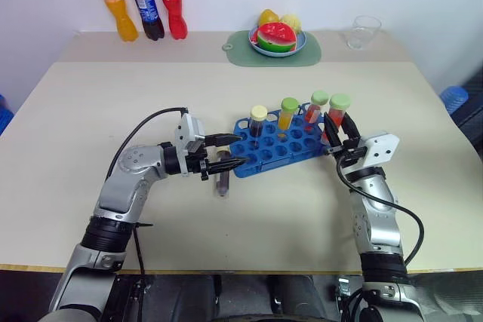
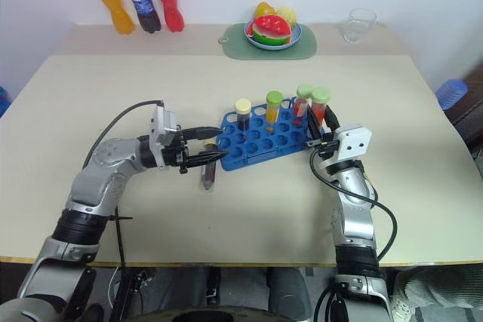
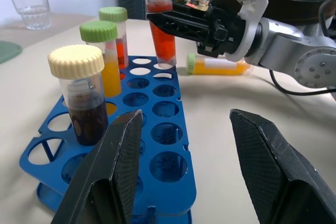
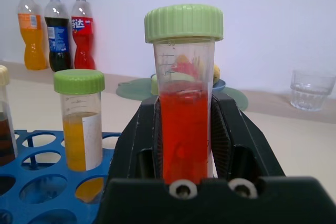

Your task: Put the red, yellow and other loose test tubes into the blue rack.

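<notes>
2 pincers, right pincer (image 1: 339,135) pinching red tube (image 4: 184,129), left pincer (image 1: 235,150) spread, empty

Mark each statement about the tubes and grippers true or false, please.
1. The right gripper holds a red tube with a green cap. True.
2. The left gripper is shut on a tube. False: it is open and empty.
3. The rack is empty. False: a cream-capped tube and others stand in it.
4. A loose tube lies on the table by the left gripper. True.
</notes>
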`<action>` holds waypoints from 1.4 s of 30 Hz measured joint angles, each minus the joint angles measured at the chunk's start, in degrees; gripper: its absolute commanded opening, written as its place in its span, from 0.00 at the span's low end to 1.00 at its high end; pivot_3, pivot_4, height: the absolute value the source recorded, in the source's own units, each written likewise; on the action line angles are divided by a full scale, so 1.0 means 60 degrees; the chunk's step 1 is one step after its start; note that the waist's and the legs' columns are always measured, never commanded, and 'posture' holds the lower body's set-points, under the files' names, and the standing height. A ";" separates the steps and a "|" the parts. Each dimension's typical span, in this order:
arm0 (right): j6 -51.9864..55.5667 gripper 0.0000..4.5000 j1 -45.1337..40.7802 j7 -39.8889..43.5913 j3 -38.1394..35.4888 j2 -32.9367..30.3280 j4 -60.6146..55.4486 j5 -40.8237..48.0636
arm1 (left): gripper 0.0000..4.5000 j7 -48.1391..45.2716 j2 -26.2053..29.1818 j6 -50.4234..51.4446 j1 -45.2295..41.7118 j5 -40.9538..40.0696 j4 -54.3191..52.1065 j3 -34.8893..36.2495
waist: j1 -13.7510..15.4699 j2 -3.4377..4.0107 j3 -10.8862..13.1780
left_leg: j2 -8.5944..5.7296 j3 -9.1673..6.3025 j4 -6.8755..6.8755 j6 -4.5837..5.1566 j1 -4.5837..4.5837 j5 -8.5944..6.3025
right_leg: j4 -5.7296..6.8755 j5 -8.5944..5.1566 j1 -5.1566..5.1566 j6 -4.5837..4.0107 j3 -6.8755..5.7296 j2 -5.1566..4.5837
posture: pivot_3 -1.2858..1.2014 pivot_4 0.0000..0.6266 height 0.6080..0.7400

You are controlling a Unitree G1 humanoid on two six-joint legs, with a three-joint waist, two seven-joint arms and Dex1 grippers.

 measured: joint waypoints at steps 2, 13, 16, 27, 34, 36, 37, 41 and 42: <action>-0.0157 0.17 -0.0066 -0.0039 0.0092 0.0034 0.0186 -0.0023 | 0.61 0.0042 0.0004 0.0013 0.0099 -0.0007 -0.0022 0.0003 | -0.0024 -0.0001 0.0000 | 0.0001 0.0000 0.0000 0.0000 0.0002 0.0000 | 0.0003 0.0000 0.0000 0.0000 0.0000 0.0000 | 0.52 0.24 1.00; -0.0598 0.17 -0.0456 -0.0066 0.0283 0.0055 0.1000 0.0084 | 0.61 -0.0100 0.0102 0.0079 0.0236 -0.0073 -0.0192 -0.0001 | -0.0041 -0.0004 -0.0002 | 0.0002 0.0001 0.0000 0.0000 0.0009 0.0000 | 0.0014 -0.0002 0.0000 -0.0002 0.0005 0.0000 | 0.52 0.24 1.00; -0.0255 0.48 -0.0283 0.0086 0.0294 0.0054 0.0962 0.0333 | 0.61 -0.0100 0.0099 0.0133 0.0242 -0.0106 -0.0210 -0.0001 | -0.0035 -0.0002 -0.0001 | 0.0002 0.0001 0.0000 0.0000 0.0007 0.0000 | 0.0014 -0.0002 -0.0005 -0.0002 0.0005 0.0000 | 0.52 0.24 1.00; 0.0625 0.80 0.0985 -0.0099 0.0318 -0.1165 -0.1039 -0.0095 | 0.61 -0.0126 -0.0156 0.0138 0.0215 -0.0103 -0.0178 -0.0081 | 0.0047 0.0002 0.0005 | -0.0001 0.0004 0.0001 0.0000 -0.0009 0.0000 | 0.0008 -0.0019 -0.0016 -0.0027 0.0009 -0.0001 | 0.52 0.24 1.00; 0.5019 0.80 0.3626 0.0920 -0.0942 -0.3847 -0.5237 0.1677 | 0.61 -0.0256 -0.0359 0.0111 0.0088 -0.0090 0.0012 -0.0166 | 0.0034 -0.0004 0.0007 | 0.0000 0.0000 0.0001 0.0001 -0.0006 -0.0001 | 0.0008 -0.0024 -0.0017 -0.0032 0.0009 -0.0002 | 0.52 0.24 1.00; 0.7270 0.80 0.3905 0.0939 -0.1639 -0.4811 -0.6196 0.2667 | 0.61 -0.0335 -0.0407 0.0103 0.0022 -0.0082 0.0105 -0.0242 | 0.0016 -0.0011 0.0011 | 0.0000 0.0000 0.0005 0.0001 -0.0003 -0.0001 | 0.0006 -0.0036 -0.0016 -0.0055 0.0016 -0.0002 | 0.52 0.24 1.00; 0.8494 0.80 0.3871 0.0947 -0.2001 -0.5456 -0.6449 0.3153 | 0.61 -0.0366 -0.0471 0.0099 -0.0028 -0.0076 0.0155 -0.0312 | 0.0025 -0.0011 0.0012 | 0.0000 0.0002 0.0010 0.0001 -0.0004 -0.0001 | 0.0005 -0.0041 -0.0016 -0.0064 0.0018 -0.0002 | 0.52 0.24 1.00; 1.2100 0.80 0.2695 0.1074 -0.2574 -0.7231 -0.6119 0.4483 | 0.61 -0.0479 -0.0574 0.0053 -0.0096 -0.0044 0.0262 -0.0442 | 0.0032 -0.0036 0.0019 | -0.0002 -0.0009 0.0013 0.0002 -0.0006 -0.0001 | -0.0001 -0.0044 -0.0017 -0.0070 0.0019 -0.0001 | 0.52 0.24 1.00; 1.2699 0.80 0.2229 0.1138 -0.2497 -0.7505 -0.5771 0.4651 | 0.61 -0.0513 -0.0585 0.0002 -0.0105 -0.0033 0.0276 -0.0453 | 0.0034 -0.0042 0.0023 | -0.0002 -0.0009 0.0010 0.0003 -0.0010 -0.0002 | -0.0005 -0.0044 -0.0021 -0.0071 0.0019 -0.0001 | 0.52 0.24 1.00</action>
